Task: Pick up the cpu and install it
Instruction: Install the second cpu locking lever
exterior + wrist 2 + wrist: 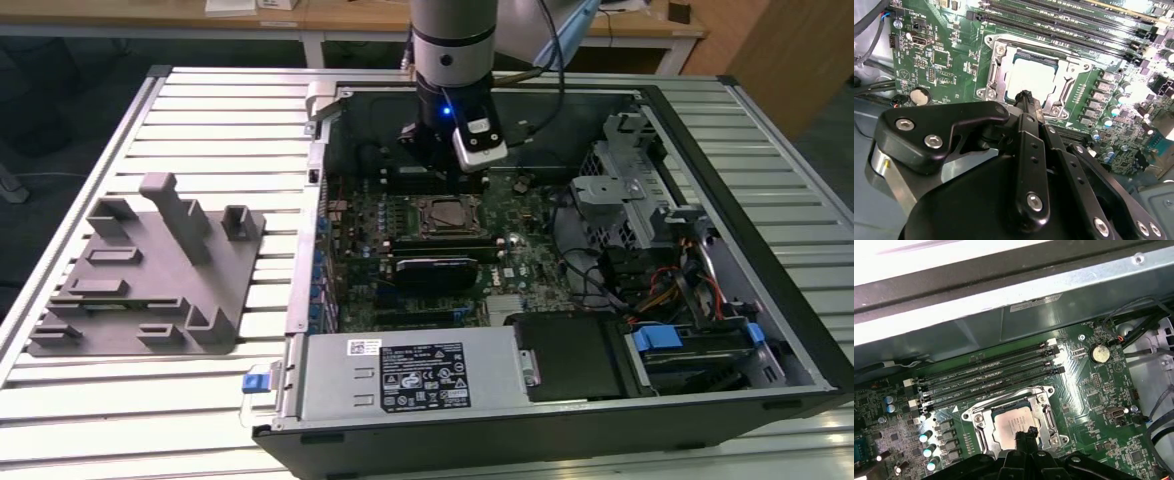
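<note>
Gripper (1026,96) looks pinched narrow, holding nothing, right over the cpu (1029,77). I'd say the chip's already sitting in its socket (1011,417).

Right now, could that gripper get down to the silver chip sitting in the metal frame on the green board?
Probably yes. The gripper hangs right over the cpu in its open socket frame, and nothing lies between them.
</note>
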Robot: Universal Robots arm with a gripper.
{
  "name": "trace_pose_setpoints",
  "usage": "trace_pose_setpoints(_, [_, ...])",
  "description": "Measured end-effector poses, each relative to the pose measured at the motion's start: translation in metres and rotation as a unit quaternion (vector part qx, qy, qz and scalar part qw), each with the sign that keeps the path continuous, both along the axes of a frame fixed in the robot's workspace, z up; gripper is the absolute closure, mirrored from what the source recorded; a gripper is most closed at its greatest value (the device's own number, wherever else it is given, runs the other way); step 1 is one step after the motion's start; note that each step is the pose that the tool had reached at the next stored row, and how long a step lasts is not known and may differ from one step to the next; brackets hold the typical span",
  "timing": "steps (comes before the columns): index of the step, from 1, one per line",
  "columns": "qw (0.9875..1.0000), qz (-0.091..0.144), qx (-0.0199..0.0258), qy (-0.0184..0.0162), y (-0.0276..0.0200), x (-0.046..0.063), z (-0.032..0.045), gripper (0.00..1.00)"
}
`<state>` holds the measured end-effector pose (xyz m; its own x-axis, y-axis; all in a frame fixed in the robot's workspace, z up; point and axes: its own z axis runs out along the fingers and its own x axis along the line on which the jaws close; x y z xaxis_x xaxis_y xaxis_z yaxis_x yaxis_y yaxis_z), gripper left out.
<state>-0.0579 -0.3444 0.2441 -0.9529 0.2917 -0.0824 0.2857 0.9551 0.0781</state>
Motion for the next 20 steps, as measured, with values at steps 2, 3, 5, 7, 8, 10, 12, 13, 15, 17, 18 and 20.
trace_pose_setpoints(2, [1.0,0.0,-0.0003,0.0018,0.0,0.001,0.0,0.89])
trace_pose_setpoints(3, [1.0,0.0,-0.0006,0.0037,-0.0001,0.001,-0.0001,0.89])
trace_pose_setpoints(5, [1.0,0.0,-0.0013,0.0081,-0.0008,0.002,-0.0001,0.89])
trace_pose_setpoints(7, [0.9999,0.0,-0.0015,0.0119,-0.0022,0.004,-0.0002,0.89])
trace_pose_setpoints(8, [0.9999,0.0,-0.0015,0.0137,-0.0032,0.004,-0.0003,0.89])
trace_pose_setpoints(10, [0.9999,0.0,-0.0015,0.0157,-0.0067,0.005,-0.0004,0.89])
trace_pose_setpoints(12, [0.9999,0.0,-0.0014,0.0161,-0.0117,0.005,-0.0006,0.89])
trace_pose_setpoints(13, [0.9999,0.0,-0.0015,0.0164,-0.0143,0.005,-0.0005,0.89])
trace_pose_setpoints(15, [0.9999,0.0,-0.0014,0.0167,-0.0197,0.006,-0.0007,0.89])
trace_pose_setpoints(17, [0.9999,0.0,-0.0015,0.017,-0.0244,0.006,-0.0008,0.89])
trace_pose_setpoints(18, [0.9999,0.0,-0.0015,0.0171,-0.0265,0.006,-0.0008,0.89])
trace_pose_setpoints(20, [0.9999,0.0,-0.0014,0.0172,-0.0306,0.006,-0.001,0.89])
